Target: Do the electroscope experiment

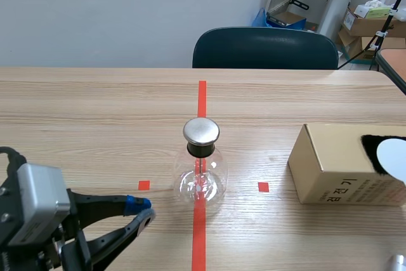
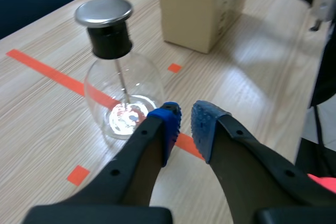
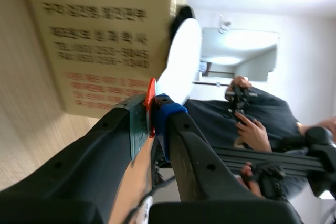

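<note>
Since the clear glass electroscope flask (image 1: 202, 181), with black stopper (image 1: 202, 150) and round metal cap (image 1: 201, 131), stands upright on the middle tape line (image 1: 202, 99) just ahead of the left gripper (image 1: 147, 212), we judge that arm the nearer; its blue dotted pads (image 2: 169, 121) stand slightly apart, empty. The right gripper (image 3: 157, 113), by the brown cardboard box (image 1: 336, 169), pinches the thin handle of a white round paddle.
</note>
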### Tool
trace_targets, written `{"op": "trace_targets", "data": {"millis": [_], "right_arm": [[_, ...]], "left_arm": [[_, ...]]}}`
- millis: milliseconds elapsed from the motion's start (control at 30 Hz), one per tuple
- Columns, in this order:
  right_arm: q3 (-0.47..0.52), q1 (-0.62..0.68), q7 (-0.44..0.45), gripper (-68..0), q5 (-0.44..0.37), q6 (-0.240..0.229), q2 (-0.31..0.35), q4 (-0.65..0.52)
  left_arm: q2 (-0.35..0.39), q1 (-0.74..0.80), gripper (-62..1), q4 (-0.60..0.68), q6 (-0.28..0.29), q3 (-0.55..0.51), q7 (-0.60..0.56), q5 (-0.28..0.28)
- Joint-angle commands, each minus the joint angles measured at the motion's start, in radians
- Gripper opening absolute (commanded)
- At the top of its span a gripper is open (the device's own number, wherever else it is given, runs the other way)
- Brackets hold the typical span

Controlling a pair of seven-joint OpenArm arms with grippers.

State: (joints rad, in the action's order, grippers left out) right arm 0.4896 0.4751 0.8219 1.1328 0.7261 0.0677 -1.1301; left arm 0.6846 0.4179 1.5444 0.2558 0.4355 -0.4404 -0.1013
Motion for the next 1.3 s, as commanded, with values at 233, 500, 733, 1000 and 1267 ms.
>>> {"op": "trace_targets", "data": {"millis": [233,500,733,1000,1267], "right_arm": [[-0.060,0.071,-0.253,-65.7,-0.041,-0.113,0.010,-0.395],[-0.277,0.085,-0.590,-65.7,0.057,-0.121,0.010,-0.592],[-0.492,0.064,-0.808,-65.7,0.212,-0.121,0.010,-0.615],[-0.676,0.023,-0.869,-65.7,0.328,-0.185,0.010,-0.611],[-0.753,0.020,-0.854,-65.7,0.328,-0.235,0.010,-0.568]], "left_arm": [[-0.115,-0.135,-56.5,-0.190,0.000,-0.001,-0.012,0.043],[-0.189,-0.238,-56.9,-0.342,0.002,-0.001,-0.063,0.099],[-0.242,-0.298,-56.9,-0.430,0.055,-0.001,-0.113,0.201],[-0.302,-0.327,-56.9,-0.483,0.054,-0.001,-0.124,0.310],[-0.304,-0.327,-56.8,-0.483,0.054,-0.001,-0.127,0.312]]}}
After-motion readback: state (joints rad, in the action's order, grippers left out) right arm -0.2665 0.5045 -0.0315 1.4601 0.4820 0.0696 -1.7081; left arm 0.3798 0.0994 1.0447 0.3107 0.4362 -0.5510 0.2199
